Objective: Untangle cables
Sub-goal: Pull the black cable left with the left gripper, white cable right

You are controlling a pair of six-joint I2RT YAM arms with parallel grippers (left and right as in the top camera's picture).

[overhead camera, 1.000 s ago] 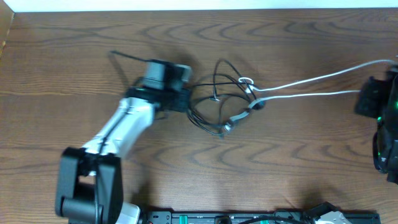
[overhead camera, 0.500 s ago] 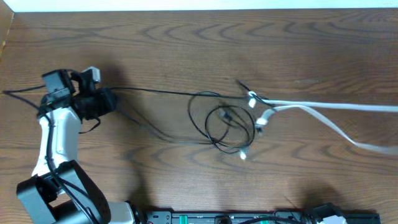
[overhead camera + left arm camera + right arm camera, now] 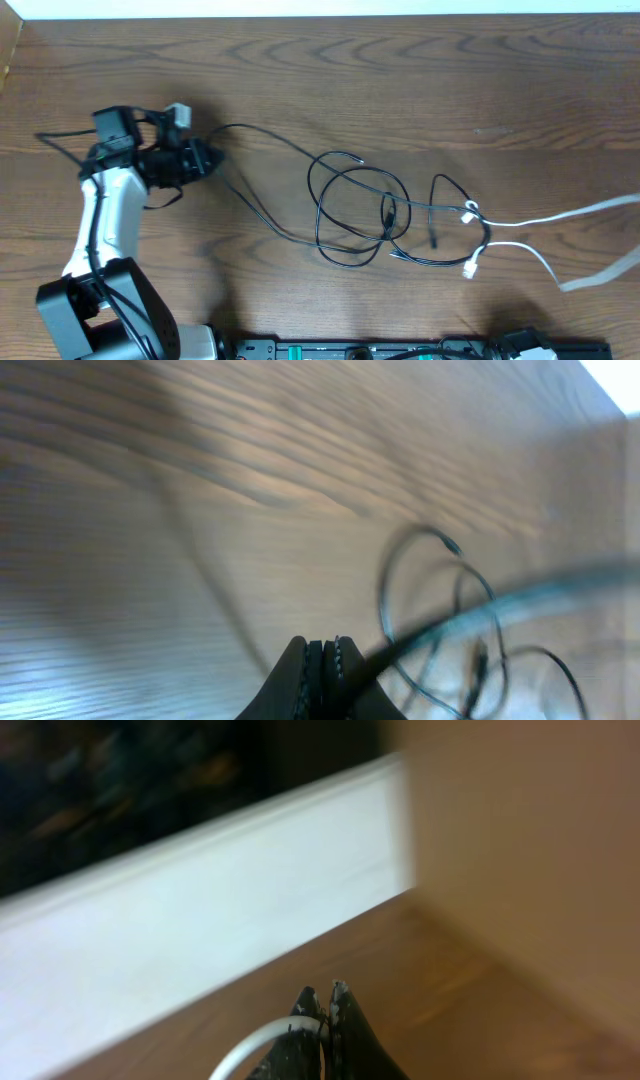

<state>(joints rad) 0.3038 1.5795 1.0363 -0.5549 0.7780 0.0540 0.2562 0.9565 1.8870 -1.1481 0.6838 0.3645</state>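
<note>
A thin black cable point(image 3: 350, 205) lies in loose loops at the table's middle, and two strands run left to my left gripper point(image 3: 205, 158). That gripper is shut on the black cable point(image 3: 440, 628), which leaves the jaws point(image 3: 322, 650) to the right. A white cable point(image 3: 540, 219) runs from small white plugs point(image 3: 470, 268) near the loops off the right edge. My right gripper point(image 3: 322, 995) is out of the overhead view. In the right wrist view it is shut on the white cable point(image 3: 262, 1042).
The left arm point(image 3: 105, 225) stretches from the front left corner up to the gripper. A dark rail point(image 3: 400, 350) runs along the front edge. The table's white back edge point(image 3: 320, 8) is at the top.
The left gripper moved far left with the black cable, then slightly back right. The white cable was pulled right and its plugs shifted right. The black loops spread out and slackened.
</note>
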